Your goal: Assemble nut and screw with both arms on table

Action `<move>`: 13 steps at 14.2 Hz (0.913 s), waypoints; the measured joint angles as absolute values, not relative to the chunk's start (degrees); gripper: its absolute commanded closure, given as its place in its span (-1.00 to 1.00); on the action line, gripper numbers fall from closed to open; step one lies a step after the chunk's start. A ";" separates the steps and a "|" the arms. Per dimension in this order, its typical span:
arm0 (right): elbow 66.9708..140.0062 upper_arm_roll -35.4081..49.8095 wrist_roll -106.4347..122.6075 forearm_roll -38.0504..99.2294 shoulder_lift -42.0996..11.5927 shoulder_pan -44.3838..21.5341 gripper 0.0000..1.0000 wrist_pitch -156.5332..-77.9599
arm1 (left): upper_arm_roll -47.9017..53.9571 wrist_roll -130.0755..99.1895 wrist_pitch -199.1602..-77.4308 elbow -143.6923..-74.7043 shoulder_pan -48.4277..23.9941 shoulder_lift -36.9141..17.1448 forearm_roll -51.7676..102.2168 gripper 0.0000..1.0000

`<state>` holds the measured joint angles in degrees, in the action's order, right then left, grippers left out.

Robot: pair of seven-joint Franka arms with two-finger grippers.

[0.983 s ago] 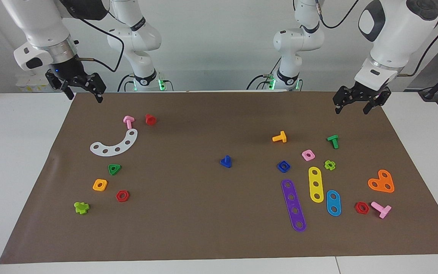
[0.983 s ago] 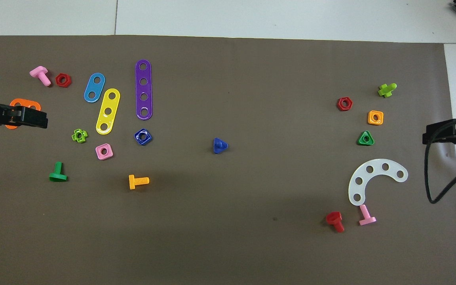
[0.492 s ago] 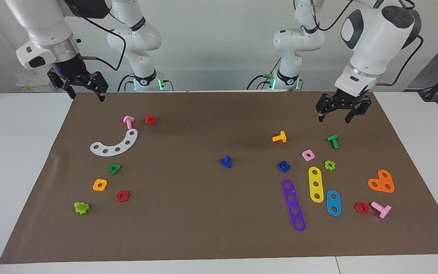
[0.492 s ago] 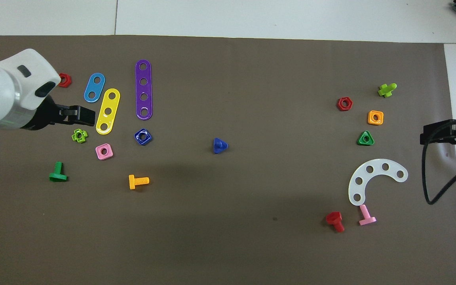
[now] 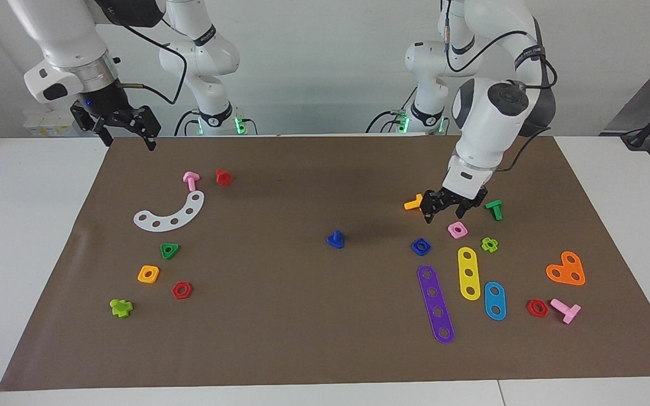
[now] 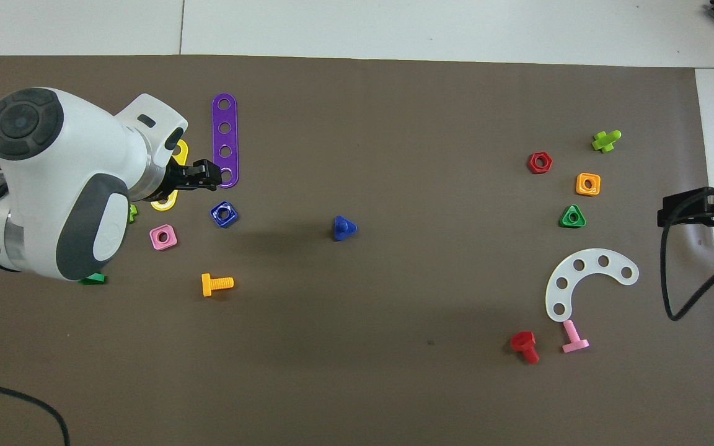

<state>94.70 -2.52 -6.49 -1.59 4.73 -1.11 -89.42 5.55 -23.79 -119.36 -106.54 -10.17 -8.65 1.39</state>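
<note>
1. One dark blue nut (image 5: 421, 246) lies flat on the brown mat (image 5: 302, 338) toward the left arm's end of the table (image 5: 20, 225), untouched, just beside the nearer end of the purple four-hole strip (image 5: 435, 304) and close to the pink square nut (image 5: 457, 229).
2. Toward the middle of the mat stands the dark blue screw (image 5: 335, 239), head down and stem up, well apart from the nut and alone.
3. Over the nearer end of the purple strip hangs the left gripper (image 5: 444, 211), low above the mat and just short of the dark blue nut; its fingers stand apart with nothing between them.
4. Nearer the left arm's end lie the green bolt (image 5: 494, 209) and the light green cross-shaped piece (image 5: 490, 244); farther from the robots lie the yellow strip (image 5: 469, 273) and the blue strip (image 5: 495, 300).
5. Up above the mat's corner at the right arm's end waits the right gripper (image 5: 127, 138), fingers spread wide and empty.
6. Under it on the mat lie a pink bolt (image 5: 190, 180), a red bolt (image 5: 223, 177) and a white curved strip (image 5: 171, 213).
</note>
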 measured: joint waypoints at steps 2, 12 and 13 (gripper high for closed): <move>94.64 -2.43 -6.49 -0.08 4.74 -1.15 -1.00 -88.74 | 5.27 -26.87 -120.99 -108.34 -10.16 -9.50 1.30 -0.68; 94.62 -2.28 -6.48 -0.84 4.73 -1.15 -1.00 -88.60 | 5.62 -43.72 -130.95 -109.29 -11.82 -19.57 -4.41 -0.45; 94.62 -2.28 -6.48 -0.84 4.73 -1.15 -1.00 -88.60 | 5.62 -43.99 -131.57 -109.85 -11.82 -19.64 -4.46 -0.43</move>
